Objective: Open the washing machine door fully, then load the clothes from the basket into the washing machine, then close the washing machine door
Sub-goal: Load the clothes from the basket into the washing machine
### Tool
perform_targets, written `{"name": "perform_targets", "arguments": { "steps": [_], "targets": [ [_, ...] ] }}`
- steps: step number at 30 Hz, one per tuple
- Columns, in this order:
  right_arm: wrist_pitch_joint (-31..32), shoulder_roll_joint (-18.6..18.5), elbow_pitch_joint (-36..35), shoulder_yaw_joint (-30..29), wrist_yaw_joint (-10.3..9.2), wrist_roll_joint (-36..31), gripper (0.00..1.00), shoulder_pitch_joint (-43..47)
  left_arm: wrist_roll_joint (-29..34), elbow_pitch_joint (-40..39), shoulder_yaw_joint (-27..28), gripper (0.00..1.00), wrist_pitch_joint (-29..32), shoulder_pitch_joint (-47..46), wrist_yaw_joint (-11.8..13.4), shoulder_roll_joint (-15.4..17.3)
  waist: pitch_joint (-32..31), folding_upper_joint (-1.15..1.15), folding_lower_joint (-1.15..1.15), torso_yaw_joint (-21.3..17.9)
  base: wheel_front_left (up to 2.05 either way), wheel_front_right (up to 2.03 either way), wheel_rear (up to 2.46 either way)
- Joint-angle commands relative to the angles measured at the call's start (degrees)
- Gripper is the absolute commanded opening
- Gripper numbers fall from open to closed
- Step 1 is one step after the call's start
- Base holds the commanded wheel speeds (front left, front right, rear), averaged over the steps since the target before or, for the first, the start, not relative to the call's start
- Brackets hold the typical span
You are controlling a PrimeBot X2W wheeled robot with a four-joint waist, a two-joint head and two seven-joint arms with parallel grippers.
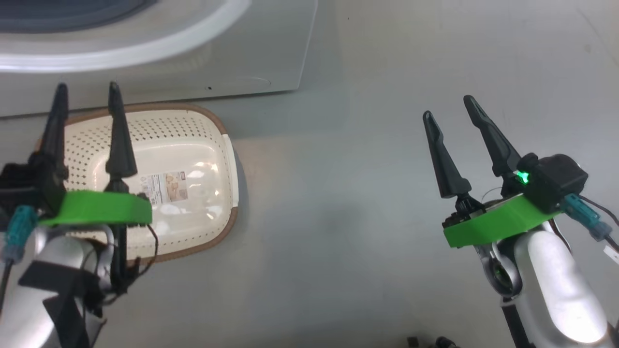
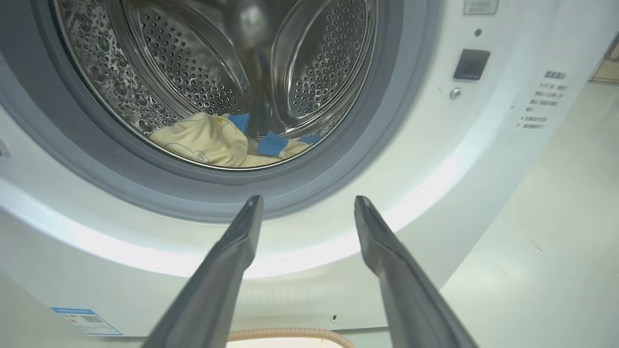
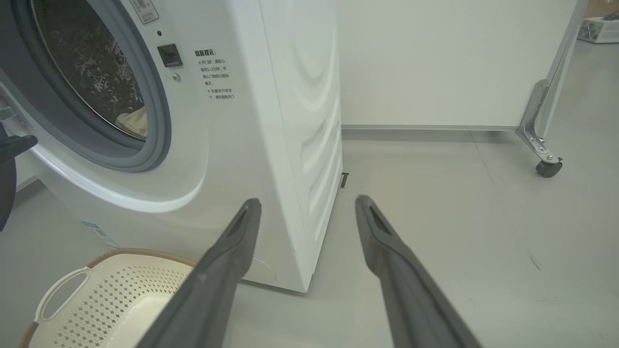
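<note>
The washing machine (image 1: 217, 58) stands at the top left, its round opening uncovered; the washing machine door is out of view. Inside the steel drum (image 2: 319, 63) lie the clothes (image 2: 208, 140), pale yellow with blue patches, also visible as a yellow patch, the clothes (image 3: 136, 123), through the opening. The cream basket (image 1: 203, 145) sits on the floor in front of the machine with just a label inside. My left gripper (image 1: 87, 87) hovers open over the basket, and my left gripper (image 2: 309, 199) points up at the drum. My right gripper (image 1: 449, 107) is open above bare floor, right of the machine.
Grey floor (image 1: 362, 193) stretches right of the basket. A white partition on a caster wheel (image 3: 549, 168) stands behind and right of the machine (image 3: 271, 121). The basket (image 3: 121, 290) lies at the machine's foot. A dark shape (image 3: 9, 159) I cannot identify sits at that view's left edge.
</note>
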Motion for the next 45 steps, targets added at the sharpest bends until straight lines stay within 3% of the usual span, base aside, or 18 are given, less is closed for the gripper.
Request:
{"name": "perform_targets", "arguments": {
  "steps": [1,9,26,45],
  "targets": [
    [-0.53,-0.14,-1.32,0.5,0.43,-0.67,1.0,1.62,0.76,-2.81,1.99,1.0,-0.74,1.71,12.98,1.05,-2.98,0.0,0.01,1.72,0.0,0.0,0.0],
    [-0.21,-0.78,-0.57,-1.12,0.43,-2.46,1.0,6.59,2.82,-6.54,1.04,1.0,-1.09,12.29,13.35,-2.62,-10.05,0.0,0.01,4.76,0.0,0.0,0.0],
    [5.08,-1.13,-4.98,-3.05,0.43,-4.4,1.0,16.28,6.29,-2.83,0.86,1.0,-1.11,22.8,6.91,-7.52,-22.24,0.0,0.01,7.87,0.0,0.0,0.0],
    [8.15,-0.36,-9.56,-4.3,0.43,-5.08,1.0,21.66,8.88,-1.83,2.2,1.0,-1.11,26.0,4.4,-9.46,-26.59,0.0,0.01,8.68,0.0,0.0,0.0]
  ]
}}
